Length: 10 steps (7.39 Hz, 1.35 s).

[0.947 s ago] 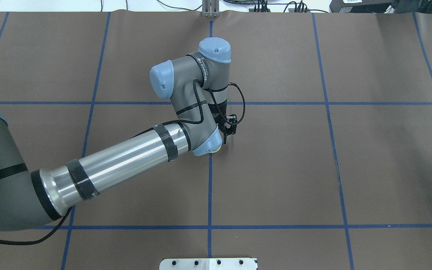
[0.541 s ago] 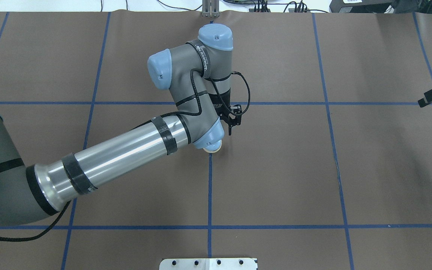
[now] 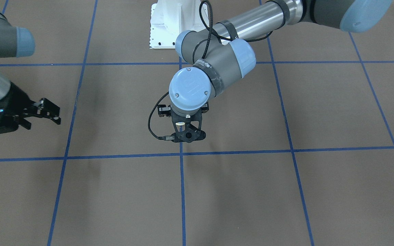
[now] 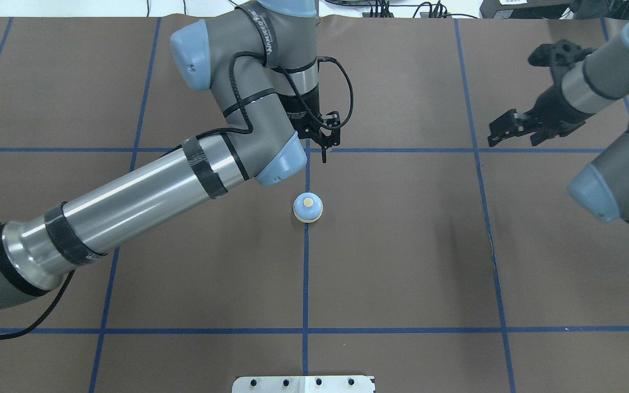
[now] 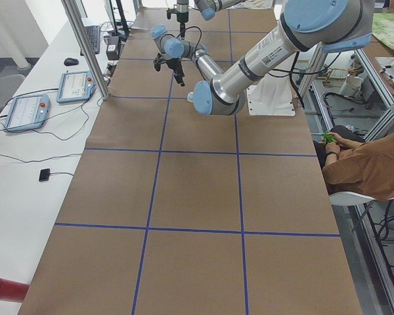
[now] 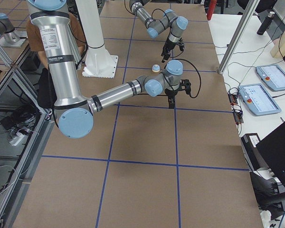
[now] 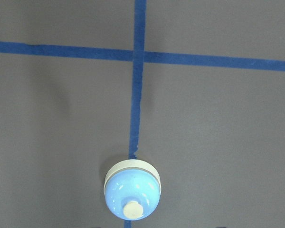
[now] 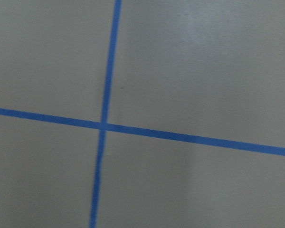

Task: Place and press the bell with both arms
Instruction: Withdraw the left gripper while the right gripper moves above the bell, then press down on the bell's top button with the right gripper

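Brown paper-covered table (image 4: 402,262), gridded with blue tape lines (image 4: 305,273). Overhead: small round call bell (image 4: 308,208) with light blue dome, cream base ring and cream button stands upright on the centre tape line, a little to the robot's side of a tape crossing, nothing touching it. Grey-and-silver tubular left arm (image 4: 145,204) reaches in from the view's left. Its black two-finger left gripper (image 4: 324,154) points down beside that crossing, near the bell but apart from it; seen edge-on, so jaw gap cannot be told. Grey-and-silver right arm (image 4: 615,180) sits at the right edge. Black right gripper (image 4: 512,134) is well apart from the bell, jaws spread, nothing between them. White bolted plate (image 4: 303,383) at bottom edge. Front-facing: light blue wrist cap covers the left gripper's fingers; right gripper at the view's left, jaws parted and empty. Left side view: near left arm's gripper points down over the table; seated operator in brown shirt (image 5: 364,170) at right edge. Right side view: bell on the table between the near right gripper and the far left gripper, touching neither. Left wrist view: bell low in frame on the tape line, button up, fingers not clearly seen. Right wrist view: only a tape crossing on brown paper
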Tool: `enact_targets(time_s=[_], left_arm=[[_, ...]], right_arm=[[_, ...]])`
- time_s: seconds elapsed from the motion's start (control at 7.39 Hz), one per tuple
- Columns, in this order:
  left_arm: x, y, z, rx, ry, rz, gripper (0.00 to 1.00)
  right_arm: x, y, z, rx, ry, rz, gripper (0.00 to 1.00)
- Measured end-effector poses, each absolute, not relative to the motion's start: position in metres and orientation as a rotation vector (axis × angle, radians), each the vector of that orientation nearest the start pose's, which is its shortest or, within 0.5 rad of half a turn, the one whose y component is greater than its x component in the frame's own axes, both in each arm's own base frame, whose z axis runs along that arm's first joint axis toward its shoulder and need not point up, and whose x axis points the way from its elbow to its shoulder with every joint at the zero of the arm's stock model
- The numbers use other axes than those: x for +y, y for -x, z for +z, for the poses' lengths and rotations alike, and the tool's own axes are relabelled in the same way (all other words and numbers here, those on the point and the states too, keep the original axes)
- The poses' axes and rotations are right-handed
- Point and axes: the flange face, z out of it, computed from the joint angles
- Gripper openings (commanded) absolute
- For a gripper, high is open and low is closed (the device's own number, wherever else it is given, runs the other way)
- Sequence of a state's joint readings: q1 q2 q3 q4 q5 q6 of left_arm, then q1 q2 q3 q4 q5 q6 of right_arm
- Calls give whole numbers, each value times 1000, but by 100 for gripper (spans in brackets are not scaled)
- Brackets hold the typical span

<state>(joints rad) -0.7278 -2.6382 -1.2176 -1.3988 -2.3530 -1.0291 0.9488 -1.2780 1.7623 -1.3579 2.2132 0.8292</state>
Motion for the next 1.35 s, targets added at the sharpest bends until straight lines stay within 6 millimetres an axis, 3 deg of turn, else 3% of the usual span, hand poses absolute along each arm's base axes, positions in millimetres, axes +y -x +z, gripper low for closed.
enact_targets(time_s=[0.27, 0.41, 0.54, 0.68, 0.95, 1.35], left_arm=[[-563, -479, 165, 902, 275, 22, 84], [-551, -439, 201, 914, 247, 34, 84], [-537, -397, 239, 918, 215, 55, 84], [-527, -362, 267, 917, 191, 66, 84], [-517, -315, 306, 901, 166, 78, 84], [-516, -267, 344, 858, 152, 122, 84]], right_arm=[[-500, 381, 323, -918, -98, 35, 100], [-480, 423, 292, -932, -98, 83, 87], [-458, 460, 266, -948, -102, 122, 24], [-440, 489, 246, -960, -100, 159, 0], [-423, 530, 224, -965, -57, 227, 0], [-434, 586, 190, -940, -6, 279, 0]])
